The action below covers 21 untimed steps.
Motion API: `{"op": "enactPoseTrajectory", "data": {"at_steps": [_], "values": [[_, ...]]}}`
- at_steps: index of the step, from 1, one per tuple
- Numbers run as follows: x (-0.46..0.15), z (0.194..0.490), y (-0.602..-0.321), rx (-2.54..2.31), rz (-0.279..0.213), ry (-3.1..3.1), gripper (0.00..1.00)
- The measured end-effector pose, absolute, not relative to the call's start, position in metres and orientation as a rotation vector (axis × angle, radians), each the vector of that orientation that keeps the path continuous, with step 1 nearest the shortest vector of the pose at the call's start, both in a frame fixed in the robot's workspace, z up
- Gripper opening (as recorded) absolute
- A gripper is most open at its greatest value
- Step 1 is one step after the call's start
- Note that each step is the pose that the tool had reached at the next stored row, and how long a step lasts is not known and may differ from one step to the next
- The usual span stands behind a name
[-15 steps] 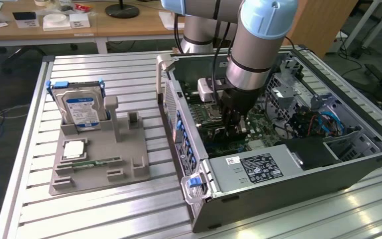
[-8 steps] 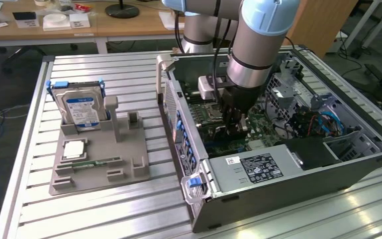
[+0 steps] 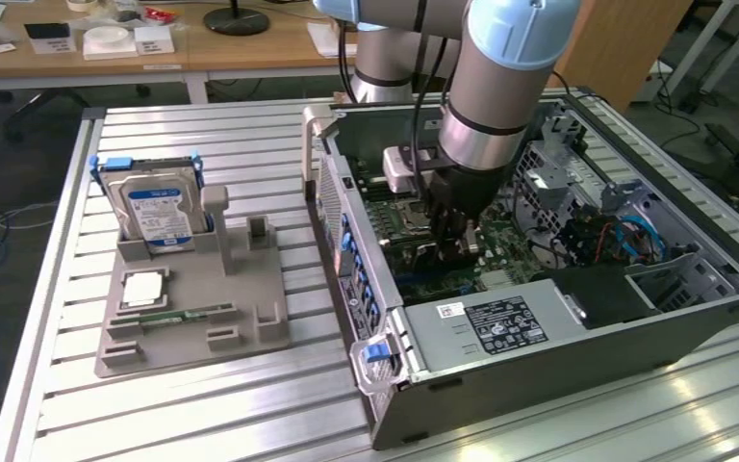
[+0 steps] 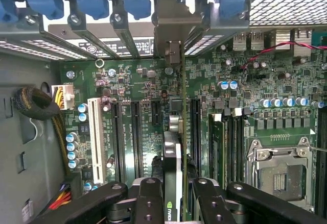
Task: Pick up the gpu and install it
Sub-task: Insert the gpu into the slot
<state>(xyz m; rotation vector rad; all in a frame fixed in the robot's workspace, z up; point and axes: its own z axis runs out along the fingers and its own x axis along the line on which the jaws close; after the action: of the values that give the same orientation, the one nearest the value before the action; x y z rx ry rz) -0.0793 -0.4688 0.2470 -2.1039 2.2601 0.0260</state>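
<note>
Green gpu point(image 4: 172, 155) is pinched edge-on by the claw point(image 4: 173, 191) inside the case point(image 3: 575, 371), just above the motherboard point(image 4: 230, 71) slots; seating cannot be told; card should be held upright, lined with one slot, pressed evenly.

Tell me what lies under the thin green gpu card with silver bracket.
Under the gpu card shows the green motherboard with long black slots; the part straight below is covered.
</note>
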Motion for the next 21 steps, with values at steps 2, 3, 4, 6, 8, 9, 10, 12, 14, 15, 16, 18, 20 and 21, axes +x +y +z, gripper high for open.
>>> {"op": "enactPoseTrajectory", "data": {"at_steps": [2,3,4,6,8,9,10,12,14,15,16,18,20,21], "values": [[-0.0792,0.2459,-0.4688,-2.104,0.026,2.260,0.27],[-0.0792,0.2449,-0.4688,-2.104,0.026,2.260,0.27],[-0.0792,0.2435,-0.4688,-2.104,0.026,2.260,0.27],[-0.0792,0.2417,-0.4688,-2.104,0.026,2.260,0.27],[-0.0793,0.2414,-0.4689,-2.104,0.027,2.260,0.27],[-0.0793,0.2413,-0.4689,-2.103,0.030,2.259,0.27],[-0.0793,0.2411,-0.4688,-2.101,0.034,2.257,0.27],[-0.0793,0.2411,-0.4688,-2.097,0.043,2.252,0.27],[-0.0793,0.2411,-0.4688,-2.096,0.044,2.252,0.27],[-0.0793,0.2410,-0.4688,-2.096,0.043,2.253,0.27],[-0.0792,0.2409,-0.4687,-2.097,0.041,2.253,0.27],[-0.0790,0.2410,-0.4686,-2.103,0.029,2.259,0.27],[-0.0789,0.2410,-0.4686,-2.109,0.015,2.265,0.27],[-0.0789,0.2411,-0.4687,-2.109,0.014,2.265,0.27]]}}
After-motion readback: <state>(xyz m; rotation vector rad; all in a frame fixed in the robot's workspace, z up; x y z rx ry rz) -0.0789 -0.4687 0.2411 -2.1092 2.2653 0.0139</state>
